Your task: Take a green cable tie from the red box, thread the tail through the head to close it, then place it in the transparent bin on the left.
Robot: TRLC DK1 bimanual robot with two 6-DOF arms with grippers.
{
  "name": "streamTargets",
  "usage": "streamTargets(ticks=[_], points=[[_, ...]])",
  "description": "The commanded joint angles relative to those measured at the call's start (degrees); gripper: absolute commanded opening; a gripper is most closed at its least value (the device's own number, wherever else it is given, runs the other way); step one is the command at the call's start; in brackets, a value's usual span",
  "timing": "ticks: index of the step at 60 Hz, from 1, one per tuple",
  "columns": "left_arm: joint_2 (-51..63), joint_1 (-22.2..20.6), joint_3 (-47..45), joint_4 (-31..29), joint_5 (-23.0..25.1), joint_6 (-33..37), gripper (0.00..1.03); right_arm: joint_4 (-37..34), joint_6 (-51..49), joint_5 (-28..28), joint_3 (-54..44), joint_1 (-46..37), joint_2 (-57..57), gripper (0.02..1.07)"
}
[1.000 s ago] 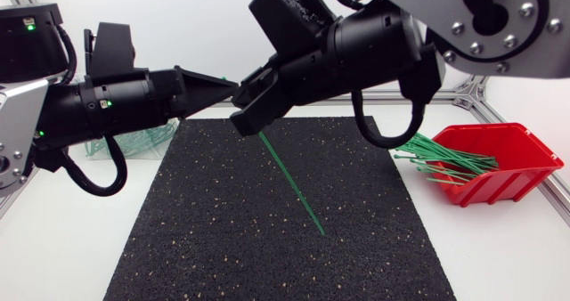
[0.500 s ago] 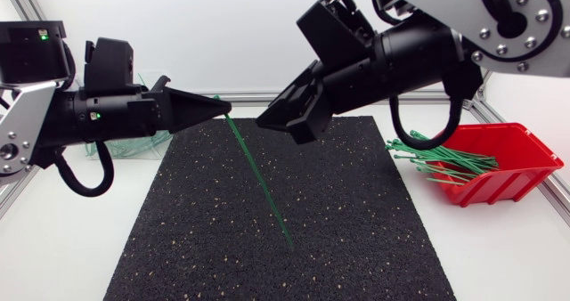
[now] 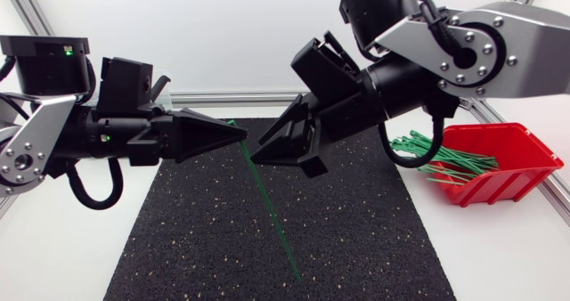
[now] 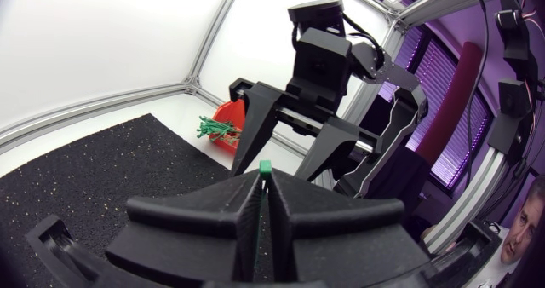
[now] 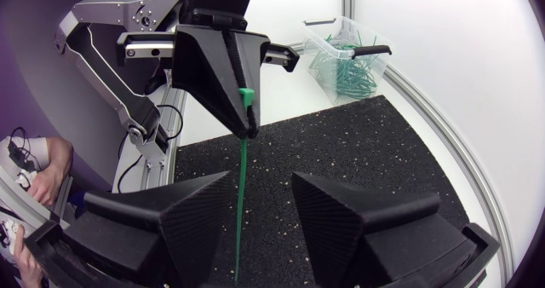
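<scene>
Over the middle of the black speckled mat, which covers the white table, my two arms meet nose to nose. The red box sits by the table's right edge, loose ties spilling over its rim; the transparent bin stands at the far left corner. My left gripper lies level, clenched on the green cable tie just below its head, the tail slanting down toward the mat's near edge. My right gripper faces it, fingers spread, touching nothing.
</scene>
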Motion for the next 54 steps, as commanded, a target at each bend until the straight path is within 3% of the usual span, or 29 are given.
streamTargets(ticks=[1,6,24,39,47,54], points=[[0.4,-0.7,-1.3,-0.1,1.4,1.5,0.04,0.4,-1.4,-1.5,0.5,0.1,2.1,0.56],[0.4,-1.2,-1.3,-0.1,1.5,1.7,0.04,1.0,-1.4,-2.7,0.8,0.1,2.5,0.46],[0.2,-1.8,-2.1,-0.1,1.5,2.2,0.04,1.7,-1.3,-5.7,0.1,0.4,1.3,0.37],[0.2,-2.5,-2.1,-0.3,1.4,2.1,0.04,1.7,-1.3,-7.8,-0.9,0.3,0.1,0.1],[0.0,-2.2,-2.1,0.0,1.4,1.9,0.04,1.8,-0.6,-8.4,-1.8,0.5,-1.0,0.08],[-0.2,-1.9,-2.4,0.3,1.4,1.7,0.2,1.9,-0.2,-8.4,-2.8,0.5,-1.5,0.08]])
